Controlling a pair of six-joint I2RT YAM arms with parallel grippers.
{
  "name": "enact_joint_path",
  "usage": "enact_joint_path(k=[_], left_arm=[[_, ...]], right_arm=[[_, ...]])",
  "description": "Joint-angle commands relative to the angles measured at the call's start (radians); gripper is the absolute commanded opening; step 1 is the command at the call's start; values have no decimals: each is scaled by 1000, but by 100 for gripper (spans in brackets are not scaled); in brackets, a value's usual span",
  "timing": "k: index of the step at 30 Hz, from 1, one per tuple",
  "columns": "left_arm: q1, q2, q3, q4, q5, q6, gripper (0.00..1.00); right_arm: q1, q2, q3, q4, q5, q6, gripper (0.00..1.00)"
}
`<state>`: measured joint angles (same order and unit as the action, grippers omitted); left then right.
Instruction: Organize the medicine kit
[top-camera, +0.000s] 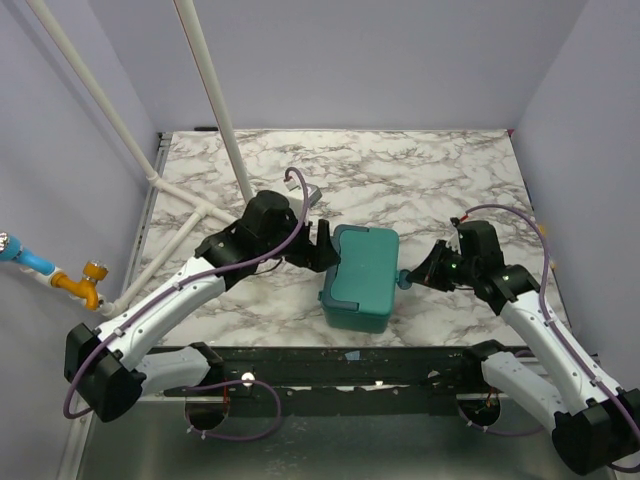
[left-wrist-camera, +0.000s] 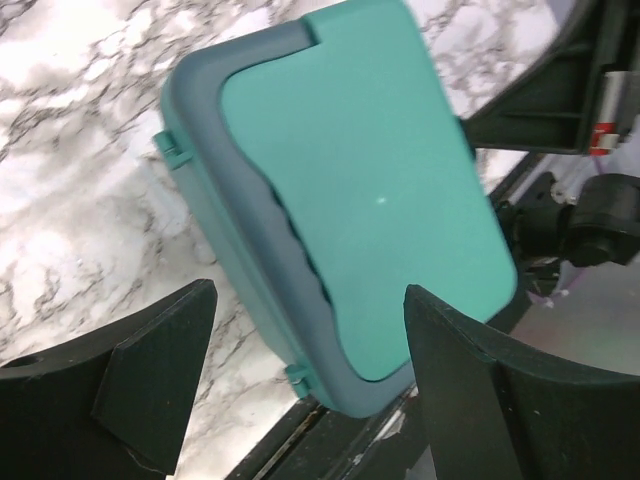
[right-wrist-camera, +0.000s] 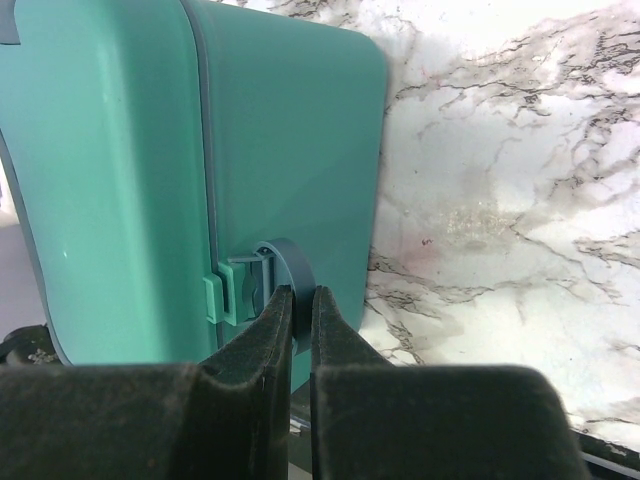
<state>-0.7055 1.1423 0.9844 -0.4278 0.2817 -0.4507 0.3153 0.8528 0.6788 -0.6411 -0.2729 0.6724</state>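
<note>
The medicine kit (top-camera: 360, 275) is a teal-green box with its lid down, resting on the marble table near the front edge. My left gripper (top-camera: 325, 245) is at its left side. In the left wrist view that gripper (left-wrist-camera: 310, 300) is open wide, and the kit (left-wrist-camera: 370, 180) lies just beyond and between the two black fingers, with no contact showing. My right gripper (top-camera: 405, 281) is at the kit's right side. In the right wrist view that gripper (right-wrist-camera: 302, 292) is shut on the grey-blue latch ring (right-wrist-camera: 290, 262) beside the green clasp (right-wrist-camera: 225, 290) of the kit (right-wrist-camera: 110, 170).
A black rail (top-camera: 340, 365) runs along the table's front edge, right below the kit. White pipes (top-camera: 215, 100) cross the back left. A blue and orange fitting (top-camera: 60, 275) hangs off the left side. Grey walls close in the table.
</note>
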Motion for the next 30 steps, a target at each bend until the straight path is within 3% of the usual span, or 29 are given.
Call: enact_joint_path(k=[1,15,30], left_arm=[[-34,24,60,54,123,-26,78],[-174,249,76,249,247,-143,77],[-217,362,39,254,157,-121,76]], right_arm=[[5,-11,31,11,-5,-17,1],[4,-4,79,-26,7,-42,1],[4,47,188,-87,26,-88,1]])
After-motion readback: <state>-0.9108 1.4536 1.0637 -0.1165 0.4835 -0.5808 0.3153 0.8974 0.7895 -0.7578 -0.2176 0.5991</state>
